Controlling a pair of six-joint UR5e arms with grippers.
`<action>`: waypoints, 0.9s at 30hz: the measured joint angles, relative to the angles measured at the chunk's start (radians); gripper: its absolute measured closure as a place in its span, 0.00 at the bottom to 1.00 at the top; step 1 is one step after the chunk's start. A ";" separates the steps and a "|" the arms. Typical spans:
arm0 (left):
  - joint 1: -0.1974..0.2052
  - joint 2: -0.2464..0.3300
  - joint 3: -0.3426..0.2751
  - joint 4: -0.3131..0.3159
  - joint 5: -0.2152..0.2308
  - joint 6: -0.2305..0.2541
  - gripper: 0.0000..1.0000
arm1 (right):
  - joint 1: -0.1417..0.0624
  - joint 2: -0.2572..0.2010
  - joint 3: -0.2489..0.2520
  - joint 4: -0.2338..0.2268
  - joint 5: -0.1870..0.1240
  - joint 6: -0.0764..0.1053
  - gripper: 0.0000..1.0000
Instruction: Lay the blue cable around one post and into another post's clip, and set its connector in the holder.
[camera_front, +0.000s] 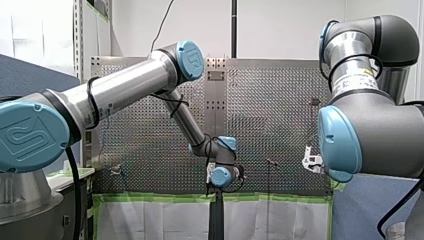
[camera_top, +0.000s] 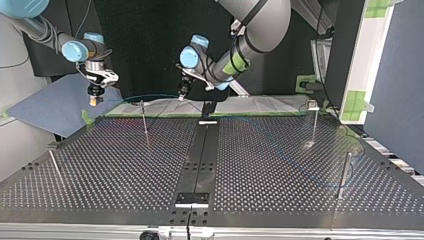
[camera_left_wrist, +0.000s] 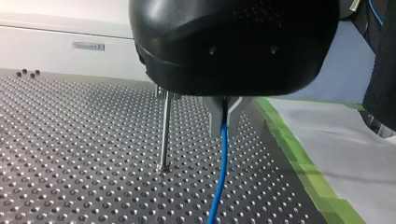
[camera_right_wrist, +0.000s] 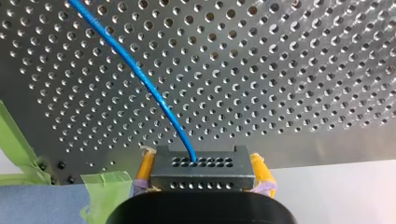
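**Top view, near edge to far.** A black-and-white bracket (camera_top: 192, 199) sits on the dark centre strip of the perforated table (camera_top: 280, 165). The near-left post (camera_top: 54, 167) and the near-right post (camera_top: 344, 175) stand toward the near corners. Farther back stand the far-left post (camera_top: 145, 122) and the far-right post (camera_top: 313, 125), the latter topped by a small pale fitting. Green tape (camera_left_wrist: 303, 168) borders the table's far edge.

**Pincers, over the far edge.**
- The right pincer (camera_top: 94, 100) hangs past the view's far-left corner.
- The left pincer (camera_top: 183, 94) hangs near the centre strip.
- The blue cable (camera_top: 150, 96) runs between them, clear of the table surface.

**Right wrist view.** The yellow pads (camera_right_wrist: 145, 169) are closed on the two sides of the grey connector (camera_right_wrist: 201, 175). The cable leaves the connector's upper row of holes and arcs away over the perforations.

**Left wrist view.** The metal fingers (camera_left_wrist: 215, 116) are closed on the cable, which drops from between them toward the table. A nearby post (camera_left_wrist: 164, 135) stands beside them, apart from the cable.
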 joint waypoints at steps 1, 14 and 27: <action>0.001 0.000 0.003 -0.003 0.000 -0.003 1.00 | -0.001 0.000 -0.002 0.001 0.000 0.001 1.00; 0.011 -0.001 0.030 -0.027 0.028 -0.033 1.00 | -0.012 0.000 -0.021 0.018 -0.004 0.012 1.00; 0.016 -0.002 0.039 -0.029 0.040 -0.053 1.00 | -0.010 0.000 -0.027 0.017 -0.008 0.014 1.00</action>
